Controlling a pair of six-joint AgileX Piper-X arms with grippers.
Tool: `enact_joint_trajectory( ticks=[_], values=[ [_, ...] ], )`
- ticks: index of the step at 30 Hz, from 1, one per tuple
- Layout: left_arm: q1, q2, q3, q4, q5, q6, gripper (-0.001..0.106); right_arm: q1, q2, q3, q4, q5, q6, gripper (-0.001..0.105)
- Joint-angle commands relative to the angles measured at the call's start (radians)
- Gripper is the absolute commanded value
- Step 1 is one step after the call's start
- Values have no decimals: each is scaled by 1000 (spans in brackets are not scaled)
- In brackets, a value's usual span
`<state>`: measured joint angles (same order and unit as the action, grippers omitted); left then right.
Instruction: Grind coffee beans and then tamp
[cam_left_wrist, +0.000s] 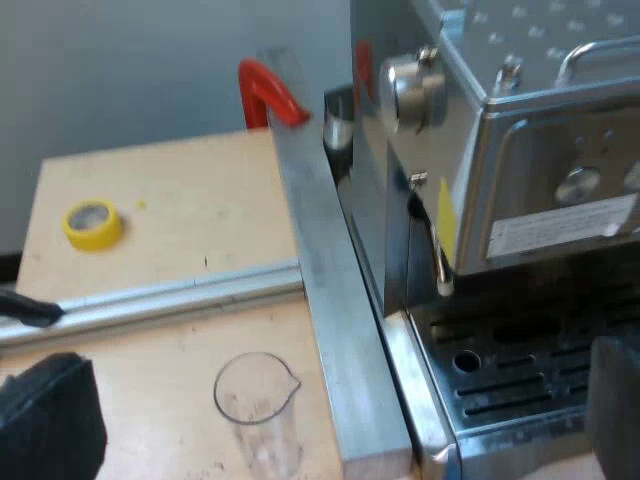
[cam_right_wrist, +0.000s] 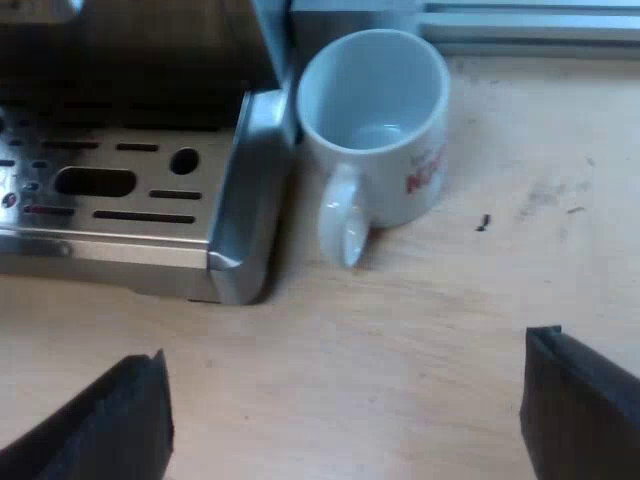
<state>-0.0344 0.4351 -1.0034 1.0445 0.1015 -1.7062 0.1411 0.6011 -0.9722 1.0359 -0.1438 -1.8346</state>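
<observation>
The espresso machine (cam_left_wrist: 520, 150) is the task's thing here. It stands ahead of both arms, its steel front with knob and label rising over the drip tray (cam_left_wrist: 500, 380). A long metal rail (cam_left_wrist: 320, 260) runs close along the machine's side, its long axis pointing away toward a red clamp (cam_left_wrist: 270, 92) at the far end. The wooden table (cam_left_wrist: 180, 180) lies across that rail from the machine.

The left gripper (cam_left_wrist: 335, 405) hangs above the near end of the rail with its jaws spread wide. One of its fingers (cam_left_wrist: 45, 425) is over the table and the other over the machine's tray.

The right gripper (cam_right_wrist: 345, 375) hovers low over bare table short of the tray's corner (cam_right_wrist: 235, 200), its jaws also spread wide and holding nothing.

A white mug (cam_right_wrist: 375, 120) stands upright just beside that corner, handle turned toward the right gripper. A measuring glass (cam_left_wrist: 257, 395) stands upright across the rail from the machine, near the left gripper, and a yellow tape roll (cam_left_wrist: 93, 223) lies farther off.

By my reading, the left arm sits higher and faces the machine's upper front, so it is likelier the nearer one for work there.
</observation>
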Motion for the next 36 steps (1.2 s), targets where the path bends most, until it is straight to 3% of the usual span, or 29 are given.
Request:
enact_joint_trajectory(
  ticks=[1,14,25,29,36],
  values=[
    [-6,-65,-7,21,1,2,105,-42,-49,-11,22,5,-27,72],
    [-6,-313,-7,184,1,5,105,-80,-278,-11,89,11,-55,72],
    [-6,-590,-9,364,0,3,105,-80,-538,-11,273,10,-55,72],
    [0,-590,-18,439,-14,3,105,-80,-621,-11,293,10,-55,72],
    [-1,-590,38,371,-54,-26,105,-77,-657,11,269,-28,-49,72]
  ],
)
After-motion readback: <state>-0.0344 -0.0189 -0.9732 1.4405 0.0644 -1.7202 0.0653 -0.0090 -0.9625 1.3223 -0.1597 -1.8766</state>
